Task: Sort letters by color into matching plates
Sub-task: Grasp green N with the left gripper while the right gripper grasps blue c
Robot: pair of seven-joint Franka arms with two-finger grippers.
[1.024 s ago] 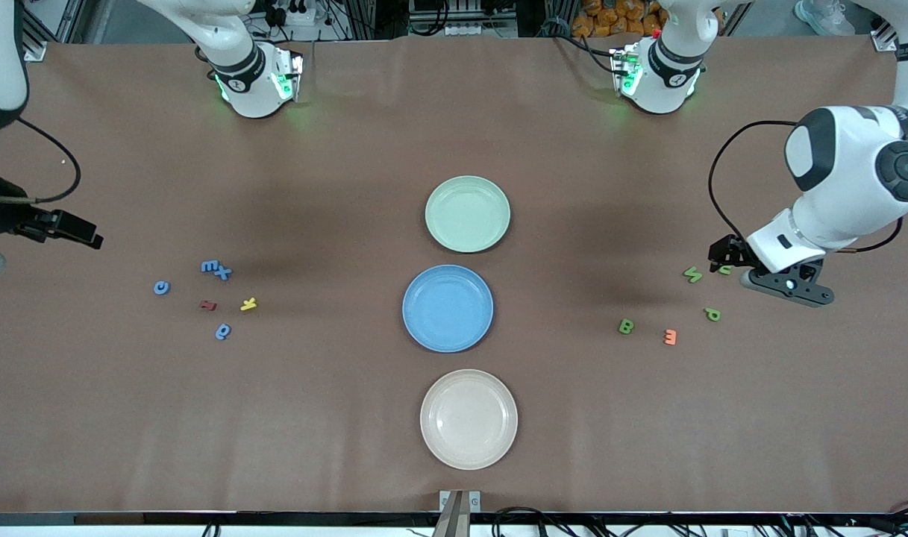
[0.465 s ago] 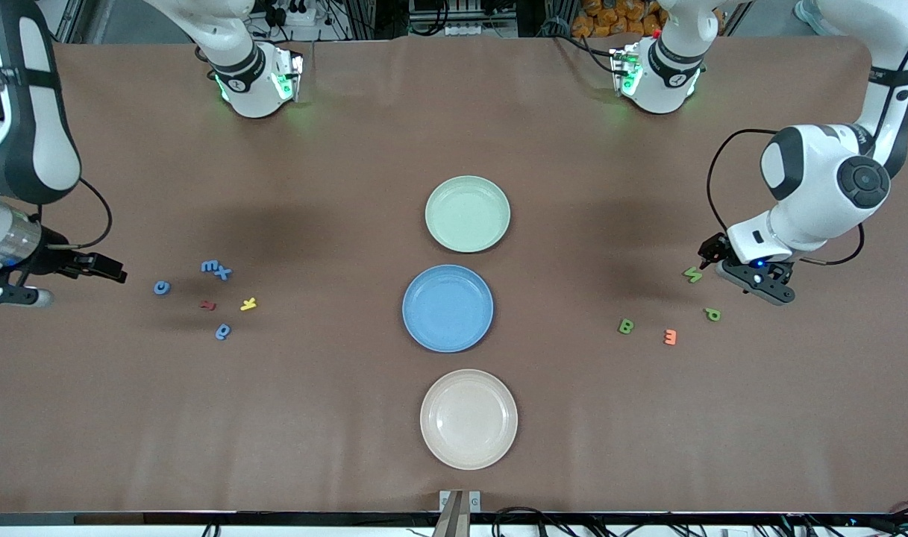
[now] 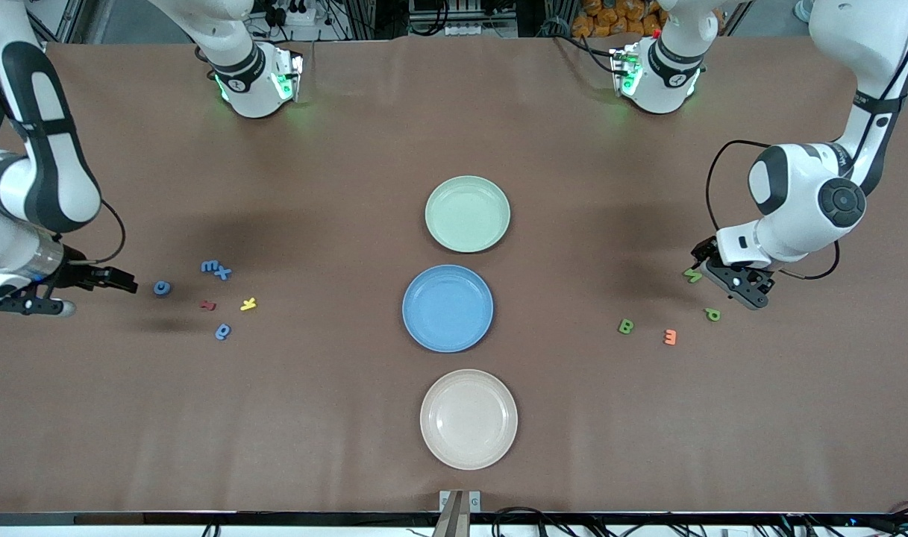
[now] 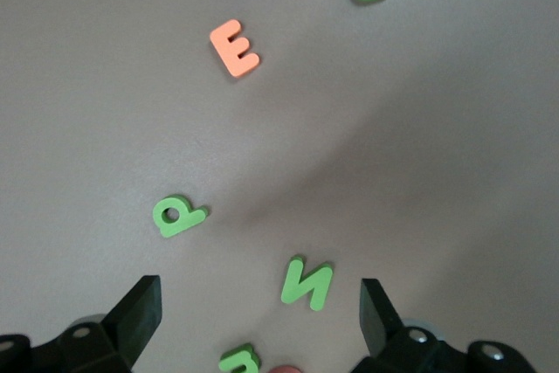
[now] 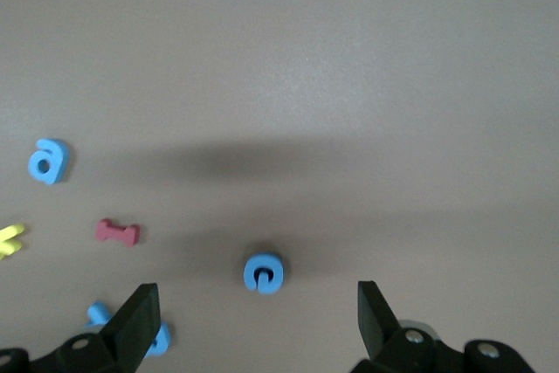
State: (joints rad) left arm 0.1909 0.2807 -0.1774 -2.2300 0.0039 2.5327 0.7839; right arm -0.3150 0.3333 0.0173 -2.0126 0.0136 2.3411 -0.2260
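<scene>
**Front view: sorting not yet begun, both plates bare**

The blue plate (image 3: 448, 308) and the green plate (image 3: 468, 213) beside it hold nothing. Four blue letters (image 3: 216, 269) lie on the counter (image 3: 454, 112) toward the right arm's end from the blue plate; green letters (image 3: 627, 326) lie toward the left arm's end. The right tool (image 3: 88, 287) hangs released beside the blue c (image 5: 263, 272). The left tool (image 3: 715, 272), also released, is over the green N (image 4: 307, 282). All eight remain to be sorted.

Beige plate (image 3: 468, 419); orange E (image 3: 670, 337); yellow letter (image 3: 248, 303)

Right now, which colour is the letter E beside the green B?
Orange E, clearest in the left wrist view.
</scene>
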